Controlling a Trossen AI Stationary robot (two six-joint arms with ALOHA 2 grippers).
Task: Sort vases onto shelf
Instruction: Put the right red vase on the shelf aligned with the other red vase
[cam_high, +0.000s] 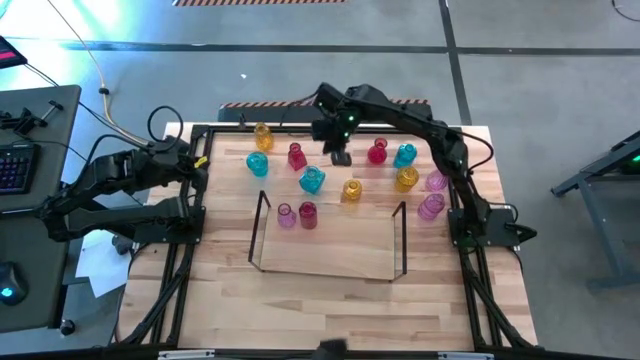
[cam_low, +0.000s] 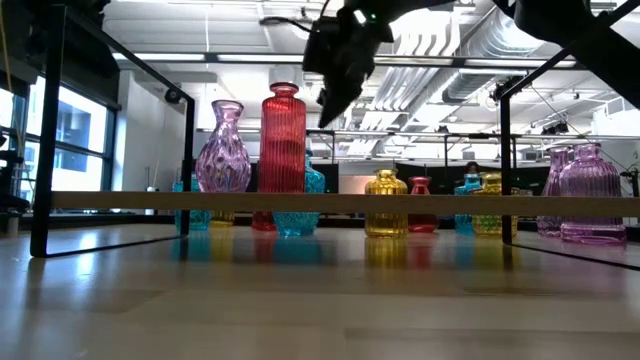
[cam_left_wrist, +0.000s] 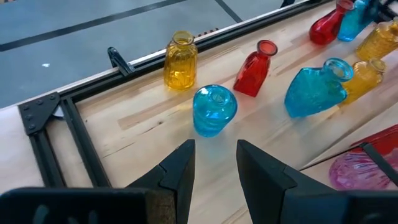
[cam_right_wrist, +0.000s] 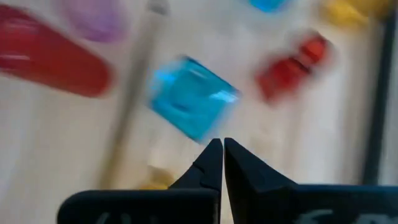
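1. While most of the vases stand loose on the table (cam_high: 330, 300), you have only two on the shelf (cam_high: 330, 245): a pink vase (cam_high: 286, 215) and a red vase (cam_high: 308, 215), side by side at its far left corner. By my judgement the sort has barely begun.
2. Reading left to right, your left gripper (cam_high: 197, 160) waits at the table's left edge, fingers parted and holding nothing, near a yellow vase (cam_high: 263, 137) and a cyan vase (cam_high: 258, 165).
3. Your right gripper (cam_high: 340, 155) hangs above the table between the scattered vases, beyond the shelf, fingers pressed together and empty. A large cyan vase (cam_high: 312, 180) stands just beside it.
4. Further right, you still have red, cyan, amber and pink vases waiting behind and beside the shelf's right end.
5. The high view gives you the whole layout. The low view alone shows the two shelved vases standing upright on the raised board, with the gripper beyond them. The left wrist view shows the open vase mouths; the right wrist view is smeared, showing closed fingertips and blurred cyan, red, pink and yellow shapes.
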